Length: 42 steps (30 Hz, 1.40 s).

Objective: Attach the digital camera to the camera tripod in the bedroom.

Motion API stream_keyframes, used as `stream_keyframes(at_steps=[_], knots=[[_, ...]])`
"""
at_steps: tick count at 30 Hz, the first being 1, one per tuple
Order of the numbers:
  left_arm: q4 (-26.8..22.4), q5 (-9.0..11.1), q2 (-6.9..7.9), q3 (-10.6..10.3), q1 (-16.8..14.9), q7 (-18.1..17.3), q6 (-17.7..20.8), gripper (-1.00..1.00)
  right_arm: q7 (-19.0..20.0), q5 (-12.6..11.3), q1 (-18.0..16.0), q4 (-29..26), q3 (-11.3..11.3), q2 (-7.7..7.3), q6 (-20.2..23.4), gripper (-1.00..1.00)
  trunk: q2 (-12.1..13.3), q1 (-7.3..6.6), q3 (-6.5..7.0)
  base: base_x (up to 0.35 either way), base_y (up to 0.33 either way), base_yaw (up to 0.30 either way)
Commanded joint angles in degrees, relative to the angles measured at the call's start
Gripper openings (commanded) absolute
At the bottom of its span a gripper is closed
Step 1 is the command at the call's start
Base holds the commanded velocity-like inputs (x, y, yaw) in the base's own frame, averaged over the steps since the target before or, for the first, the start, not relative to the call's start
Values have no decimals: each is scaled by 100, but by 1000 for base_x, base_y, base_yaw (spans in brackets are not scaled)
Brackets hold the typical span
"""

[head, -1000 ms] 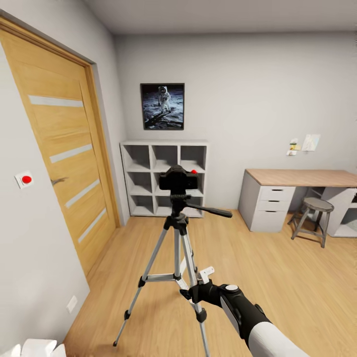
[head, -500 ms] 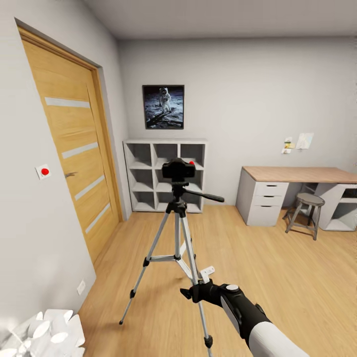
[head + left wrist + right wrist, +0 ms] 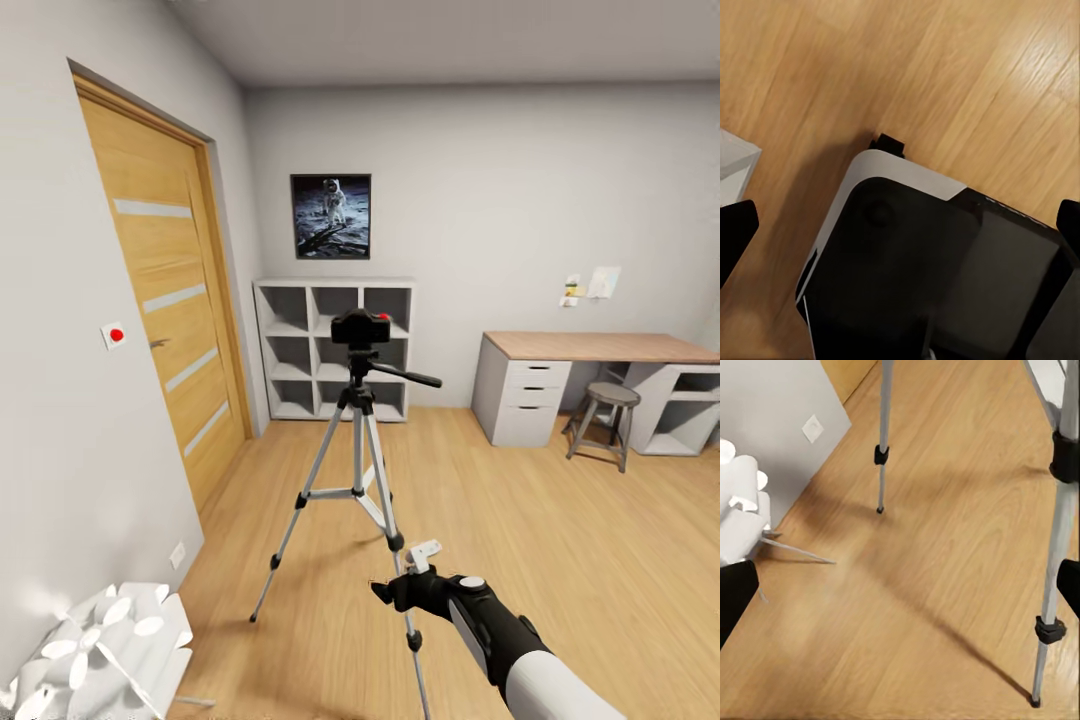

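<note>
The digital camera [image 3: 361, 327] at frame centre already sits atop the light, tippy-looking camera tripod [image 3: 356, 470]; best grasped by its rigid body, while the right gripper [image 3: 385, 592] hangs open, empty, lower down.

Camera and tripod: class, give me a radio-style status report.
Right pincer open, empty, low beside a tripod leg. Digital camera seated on camera tripod head. White lamp at left, clear of the tripod.

Black digital camera [image 3: 361, 327] w/ red spot sits upright atop silver 3-leg camera tripod [image 3: 357, 470], mid bedroom floor.
</note>
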Motion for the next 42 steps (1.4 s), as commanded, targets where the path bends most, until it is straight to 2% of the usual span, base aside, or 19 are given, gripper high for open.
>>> stream_keyframes(at_steps=[1, 7, 11, 12, 15, 20, 25, 29, 32, 37, 42], knots=[[0, 48, 0, -48, -2, 12, 22, 100, -66, 49, -12, 34, -14, -44, 34, 100, -6, 1, -3, -95, 0, 0], [-7, 63, 3, -48, -2, 12, 18, 100, -541, -3, -29, 734, -23, -516, 38, 100, -6, 1, -3, -47, 0, 0], [-10, 76, 8, -48, -2, 12, 18, 100, -713, -66, -33, 1424, -24, -822, 16, 100, -6, 1, -3, -15, 0, 0], [-13, 66, 10, -48, -2, 12, 17, 100, -763, -87, -33, 1811, -24, -936, 9, 100, -6, 1, -3, -7, 0, 0], [-17, 53, 10, -48, -2, 12, 17, 100, -836, -108, -36, 2296, -23, -1085, 5, 100, -6, 1, -3, -4, 0, 0], [-14, 70, 7, -48, -2, 12, 19, 100, -1008, -126, -22, 2616, -20, -1334, 2, 100, -6, 1, -3, -2, 0, 0], [-6, 82, 3, -48, -2, 18, 27, 100, -1289, -141, 258, 2722, -24, -1429, 1, 100, -6, 1, -3, 0, 0, 0], [-3, 85, -4, -46, 3, 34, 30, 100, -1572, -182, 698, 2752, -25, -1441, -17, 100, -6, 1, -3, 0, 0, 0], [-2, 87, -8, -45, 31, 40, 28, 100, -1735, -298, 1061, 2762, -26, -1441, -98, 100, -6, 1, -3, 0, 0, 0], [-1, 87, -11, -43, 164, 39, 16, 100, -1857, -549, 1607, 2770, -26, -1440, -544, 100, -6, 1, -3, 0, 0, 0], [-1, 83, -6, -45, 236, 38, 10, 100, -1904, -688, 2001, 2777, -26, -1435, -1087, 100, -6, 1, -3, 0, 0, 0]])
